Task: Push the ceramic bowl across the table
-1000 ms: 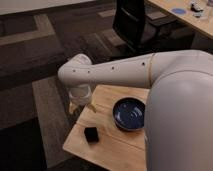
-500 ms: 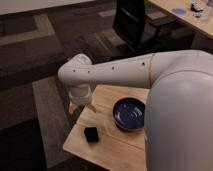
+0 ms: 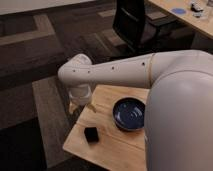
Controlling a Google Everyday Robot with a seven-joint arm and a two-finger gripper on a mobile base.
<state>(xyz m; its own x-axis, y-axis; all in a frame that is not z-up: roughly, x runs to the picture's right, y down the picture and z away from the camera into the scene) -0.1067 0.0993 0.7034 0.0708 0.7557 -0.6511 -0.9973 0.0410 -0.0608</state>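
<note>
Now tool (image 3: 82, 106) hangs under my bent wrist, pointing down, at left edge of worktop (image 3: 112, 147) near its corner. Tool is part open. Ceramic bowl (image 3: 129, 114) sits upright on worktop, off to camera-right of tool, near but apart from it; its right rim hidden behind my arm (image 3: 125, 72). Black block (image 3: 91, 134) lies closer to camera than tool, apart from both tool and bowl. Beyond tool: dark carpet (image 3: 30, 75), office chair (image 3: 132, 22), paler desk (image 3: 192, 22) with blue disc (image 3: 177, 10).
</note>
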